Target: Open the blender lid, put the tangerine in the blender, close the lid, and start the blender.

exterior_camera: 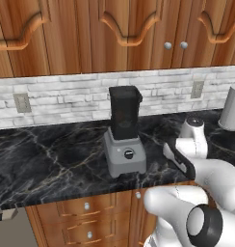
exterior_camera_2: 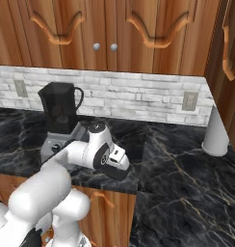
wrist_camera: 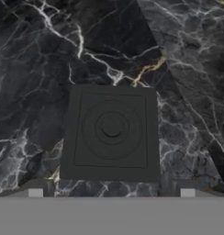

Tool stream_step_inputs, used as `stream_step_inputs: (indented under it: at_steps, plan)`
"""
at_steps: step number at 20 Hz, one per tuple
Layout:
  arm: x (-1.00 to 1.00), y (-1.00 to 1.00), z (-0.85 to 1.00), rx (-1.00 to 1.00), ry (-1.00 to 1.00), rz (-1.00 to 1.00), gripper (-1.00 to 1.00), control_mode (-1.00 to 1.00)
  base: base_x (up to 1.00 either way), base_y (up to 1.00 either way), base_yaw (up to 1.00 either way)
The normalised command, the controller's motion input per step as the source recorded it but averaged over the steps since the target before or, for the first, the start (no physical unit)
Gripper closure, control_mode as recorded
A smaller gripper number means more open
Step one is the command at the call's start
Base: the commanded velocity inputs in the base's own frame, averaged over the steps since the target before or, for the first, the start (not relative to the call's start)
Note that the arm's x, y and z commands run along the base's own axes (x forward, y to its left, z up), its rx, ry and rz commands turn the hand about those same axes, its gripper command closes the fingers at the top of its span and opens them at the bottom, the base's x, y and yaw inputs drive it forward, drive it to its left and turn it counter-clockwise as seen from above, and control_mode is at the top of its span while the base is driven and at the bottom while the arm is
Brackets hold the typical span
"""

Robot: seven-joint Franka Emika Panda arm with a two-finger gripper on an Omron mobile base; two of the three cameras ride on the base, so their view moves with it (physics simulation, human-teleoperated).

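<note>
Two gripper (wrist_camera: 111, 193) fingertips spread wide, arm pointing down above blender lid (wrist_camera: 110, 133) on counter (wrist_camera: 49, 69).

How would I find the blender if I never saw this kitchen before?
Look along the black marble counter under the wooden cabinets, in front of the white brick wall. The blender stands near the front edge: a boxy grey base with a round knob and a tall dark square jar. The other tall thing there, a cylinder, is plain and pale.

black blender lid (wrist_camera: 110, 133) (ringed), black veined counter (wrist_camera: 49, 55)
</note>
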Motion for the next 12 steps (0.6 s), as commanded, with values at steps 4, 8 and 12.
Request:
stream_step_inputs:
  at_steps: [4, 8, 12]
  plan:
    - [0.29, -0.13, -0.14, 0.00, 0.10, 0.00, -1.00, -1.00, 0.00, 0.00, 0.00]
    - [0.26, -0.06, -0.13, 0.00, 0.11, 0.00, -1.00, -1.00, 0.00, 0.00, 0.00]
    - [0.16, -0.03, -0.24, 0.00, 0.11, 0.00, -1.00, -1.00, 0.00, 0.00, 0.00]
